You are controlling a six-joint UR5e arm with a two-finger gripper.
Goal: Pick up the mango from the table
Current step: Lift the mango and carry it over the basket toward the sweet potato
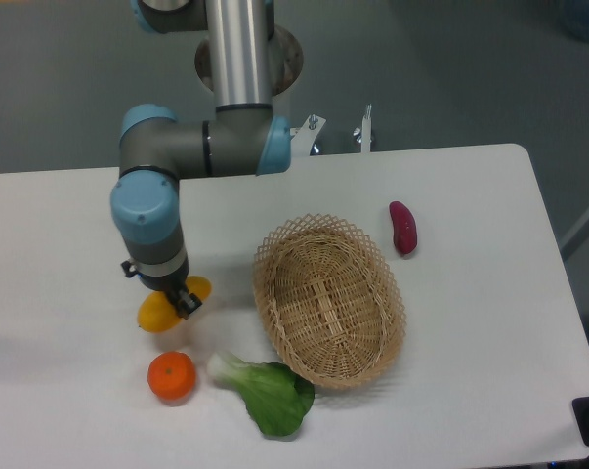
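Note:
The mango is a yellow oblong fruit over the white table, at the left front. My gripper comes straight down over its middle. The dark fingers sit across the fruit, whose yellow ends show on both sides. The wrist hides most of the fingers, so I cannot tell whether they press on the mango or stand apart from it. I also cannot tell whether the mango rests on the table or is lifted off it.
A round orange lies just in front of the mango. A bok choy lies to its right. A wicker basket stands mid-table. A dark red sweet potato lies beyond the basket, to the right.

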